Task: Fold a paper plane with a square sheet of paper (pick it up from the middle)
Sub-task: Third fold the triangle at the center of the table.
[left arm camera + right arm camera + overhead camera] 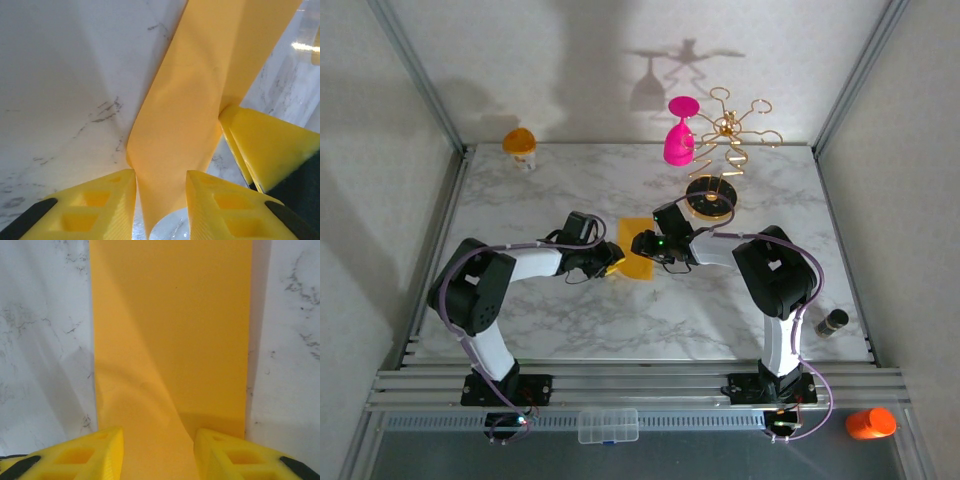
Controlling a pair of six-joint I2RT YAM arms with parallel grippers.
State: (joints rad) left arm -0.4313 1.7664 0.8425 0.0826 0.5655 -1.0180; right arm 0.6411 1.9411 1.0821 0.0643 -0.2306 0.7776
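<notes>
Both arms fold inward with elbows out, wrists low, meeting at the middle of the marble table [570, 320]. The left gripper [161, 175] has the yellow-orange paper [185, 100] curling up between its parted fingers (clamped or not, I cannot tell). The right gripper [159, 432] faces it, fingers spread astride the flat strip.

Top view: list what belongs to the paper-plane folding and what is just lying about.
In the job: square sheet of paper, left gripper, right gripper.
Lying about: pink goblet, gold rack, orange-topped white cup, small dark bottle, clear plastic box, orange object.
</notes>
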